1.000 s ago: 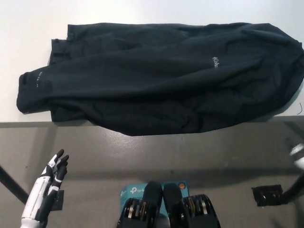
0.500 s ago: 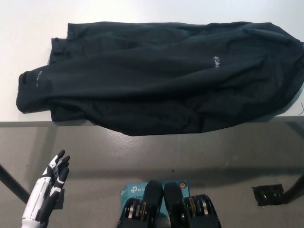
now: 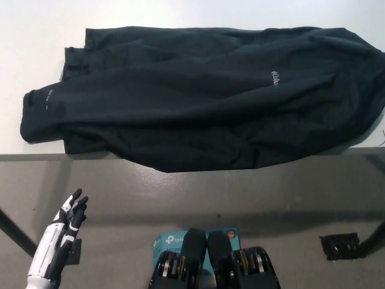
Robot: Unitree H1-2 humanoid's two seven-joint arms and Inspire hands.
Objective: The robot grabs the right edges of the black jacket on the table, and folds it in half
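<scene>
surface: white table [image 3: 36, 36], grey floor near
jacket: black jacket [image 3: 198, 96] spread flat across table, near hem hangs just over near edge
handling: judged soft, light, limp, likely slippery; will sag and bunch
grasp: right edge, pinch far and near corners
left hand: left hand [image 3: 60, 238] low near left, fingers straight, apart, holds nothing
right hand: out of view

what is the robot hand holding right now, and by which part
Nothing is held. The white left robot hand hangs open below the table edge, clear of the black jacket, which lies spread on the table. The right robot hand is out of view.
</scene>
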